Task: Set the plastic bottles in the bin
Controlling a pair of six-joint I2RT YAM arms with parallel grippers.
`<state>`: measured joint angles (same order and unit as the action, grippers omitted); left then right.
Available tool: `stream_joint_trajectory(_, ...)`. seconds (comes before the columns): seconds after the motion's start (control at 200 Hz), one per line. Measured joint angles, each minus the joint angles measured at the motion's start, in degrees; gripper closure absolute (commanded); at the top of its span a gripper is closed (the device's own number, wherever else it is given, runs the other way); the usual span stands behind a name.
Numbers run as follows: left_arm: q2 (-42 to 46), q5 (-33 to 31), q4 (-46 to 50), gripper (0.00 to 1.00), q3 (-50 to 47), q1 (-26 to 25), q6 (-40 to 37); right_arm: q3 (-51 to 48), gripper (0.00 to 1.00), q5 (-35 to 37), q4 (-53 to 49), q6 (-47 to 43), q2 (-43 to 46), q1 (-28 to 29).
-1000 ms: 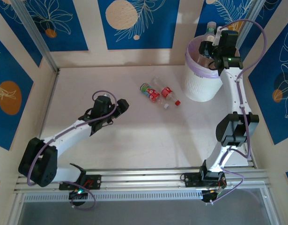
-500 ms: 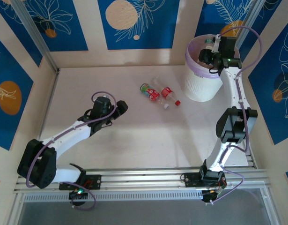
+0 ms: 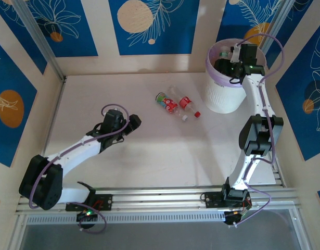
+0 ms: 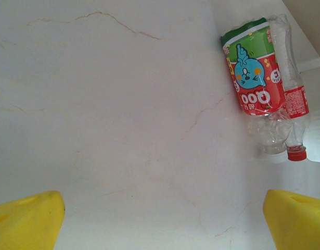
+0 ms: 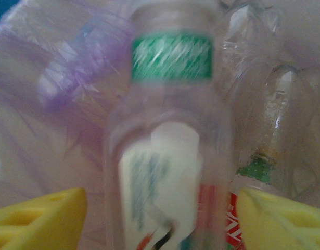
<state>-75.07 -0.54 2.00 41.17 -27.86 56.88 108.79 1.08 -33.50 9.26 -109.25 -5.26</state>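
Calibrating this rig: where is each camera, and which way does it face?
Top external: above and behind the bases, looking down on the white table, left claw, right claw.
Left wrist: left arm, facing down at the table; yellow fingertips in bottom corners.
Right wrist: over the white ribbed bin, facing into its lilac bag at a blurred clear plastic bottle between yellow fingertips.
Shared: top and left wrist show the green-and-red plastic bottle.

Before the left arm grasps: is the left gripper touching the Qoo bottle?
Apart. Left wrist view: bare table lies between the left gripper and the Qoo bottle.
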Motion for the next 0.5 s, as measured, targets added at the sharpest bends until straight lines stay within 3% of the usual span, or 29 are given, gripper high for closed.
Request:
stream_joint_trajectory(0.105, -0.2, 0.0, -0.4, 0.03, -0.1, 0.0, 0.0, 2.1, 0.11, -0.1, -2.6, -0.4, 0.0, 0.0)
stream_joint_trajectory(0.5, -1.4, 0.0, -1.6, 0.03, -1.4, 0.0, 0.2, 9.4, 0.09, 0.2, -6.3, -0.9, 4.7, 1.1)
